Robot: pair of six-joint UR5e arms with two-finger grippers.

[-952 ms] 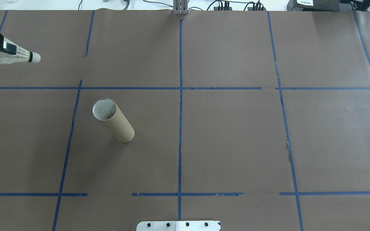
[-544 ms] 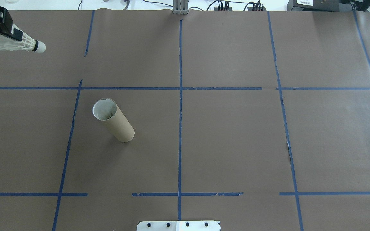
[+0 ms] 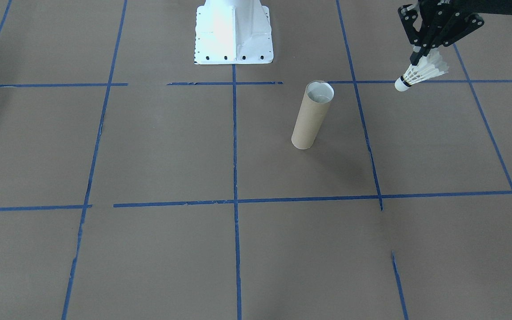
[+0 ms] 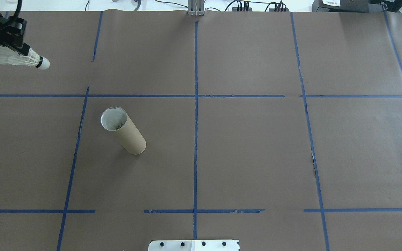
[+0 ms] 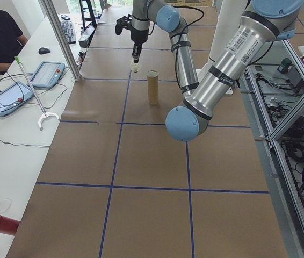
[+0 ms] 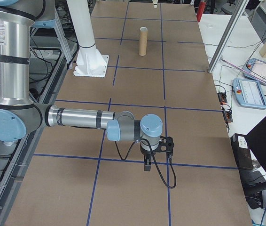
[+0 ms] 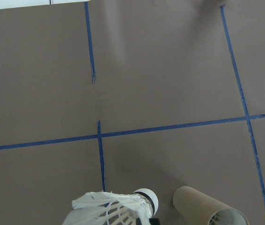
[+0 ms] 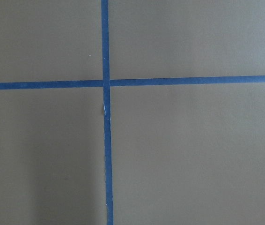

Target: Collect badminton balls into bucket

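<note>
Shuttlecock [image 3: 420, 73] is clamped by its feather skirt in the left gripper [image 3: 421, 57], held in the air at the far left of the table, cork tip angled down, well apart from the cardboard tube [image 3: 311, 115] standing upright nearer centre. Risk: the narrow tube mouth leaves little margin; a tilted or off-centre release could catch the rim or topple the tube. The right gripper [image 6: 148, 165] hangs high over the paper; its opening cannot be told.
</note>
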